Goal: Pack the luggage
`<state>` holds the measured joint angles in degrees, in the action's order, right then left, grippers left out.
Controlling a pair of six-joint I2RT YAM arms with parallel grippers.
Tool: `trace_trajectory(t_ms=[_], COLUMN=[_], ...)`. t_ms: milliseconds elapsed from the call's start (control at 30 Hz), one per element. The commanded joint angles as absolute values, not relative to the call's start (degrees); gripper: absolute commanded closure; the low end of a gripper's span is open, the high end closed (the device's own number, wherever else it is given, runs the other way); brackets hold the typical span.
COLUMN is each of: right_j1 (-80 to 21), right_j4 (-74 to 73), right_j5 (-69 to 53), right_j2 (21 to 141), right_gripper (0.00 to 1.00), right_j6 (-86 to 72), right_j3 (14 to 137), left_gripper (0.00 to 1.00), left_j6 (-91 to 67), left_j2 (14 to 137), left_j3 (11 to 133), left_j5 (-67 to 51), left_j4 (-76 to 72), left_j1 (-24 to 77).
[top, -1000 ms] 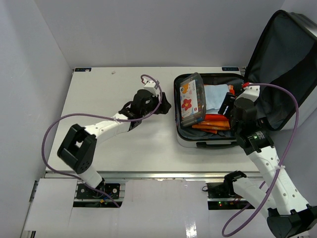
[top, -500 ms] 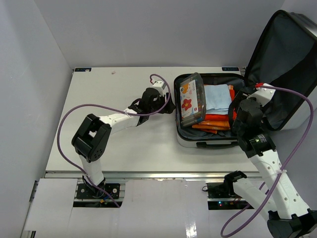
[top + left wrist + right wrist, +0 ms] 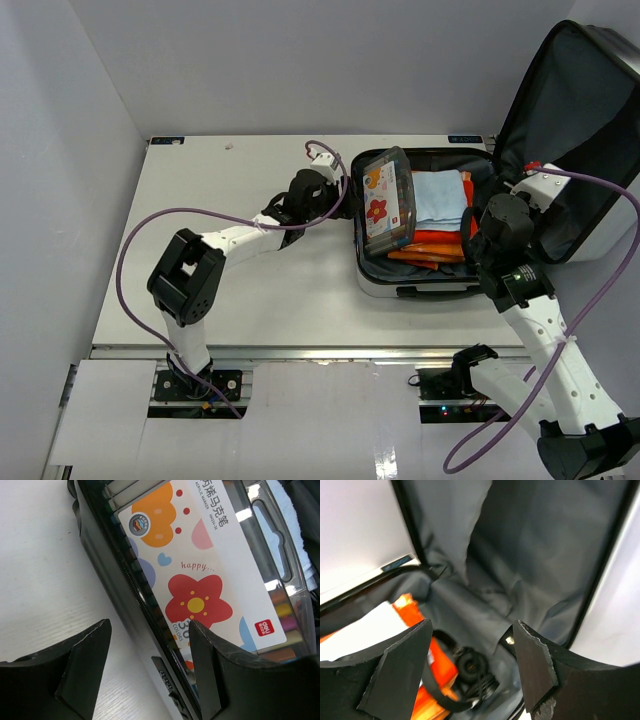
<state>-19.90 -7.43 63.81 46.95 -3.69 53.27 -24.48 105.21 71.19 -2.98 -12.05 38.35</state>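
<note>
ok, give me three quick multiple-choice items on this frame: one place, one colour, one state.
1. Where is the marker case?
A. lying outside the luggage, to its left
B. tilted inside the luggage at its left rim
C. flat in the middle of the luggage

2. Colour of the big flower on its card?
A. red
B. blue
C. green

3. The luggage lid is:
A. zipped shut
B. folded fully back, lying flat
C. open, standing up

Answers: B, the top view shows it leaning within the left rim; A, the left wrist view shows red petals; C, the lid rises at the right with its lining exposed.
</note>
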Motion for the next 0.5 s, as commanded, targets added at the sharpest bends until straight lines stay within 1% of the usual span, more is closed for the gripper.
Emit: trace_trajectory(t_ms=[0, 100, 167, 200, 267, 433, 467], right_j1=[-16.9, -14.3, -11.2, -9.2, -6.8, -1.1, -0.7], right_j4=[-0.6, 3.6, 7.9, 8.4, 8.9, 17.2, 18.7], right_j5=[68.4, 68.1, 67.8, 66.6, 65.2, 65.3, 65.1], right_j2=[49.5, 49.6, 49.5, 49.8, 50.5, 50.6, 50.5], right_gripper=[0.28, 0.28, 0.28, 0.28, 0.28, 0.29, 0.29], right_j6=[2.2, 4.3, 5.9, 5.7, 5.2, 10.3, 10.7], right_j3=[57.1, 57.2, 56.0, 56.0, 56.5, 55.1, 54.7], left_gripper=[0.26, 0.29, 0.35, 0.39, 0.49, 0.82, 0.91], left_j6=[-25.3, -25.9, -25.9, -26.2, -26.6, -26.3, -26.2], left_j2=[108.3, 110.4, 111.8, 112.5, 113.3, 114.4, 114.3], left_j3=[74.3, 75.2, 75.6, 75.4, 75.0, 74.9, 74.8], left_j5=[-5.5, -8.0, -9.4, -9.7, -10.9, -12.2, -12.5], left_j4=[-11.7, -12.7, -13.2, -13.7, -14.7, -15.3, -15.3], left_j1=[38.8, 38.8, 38.8, 38.9, 38.9, 38.9, 39.0])
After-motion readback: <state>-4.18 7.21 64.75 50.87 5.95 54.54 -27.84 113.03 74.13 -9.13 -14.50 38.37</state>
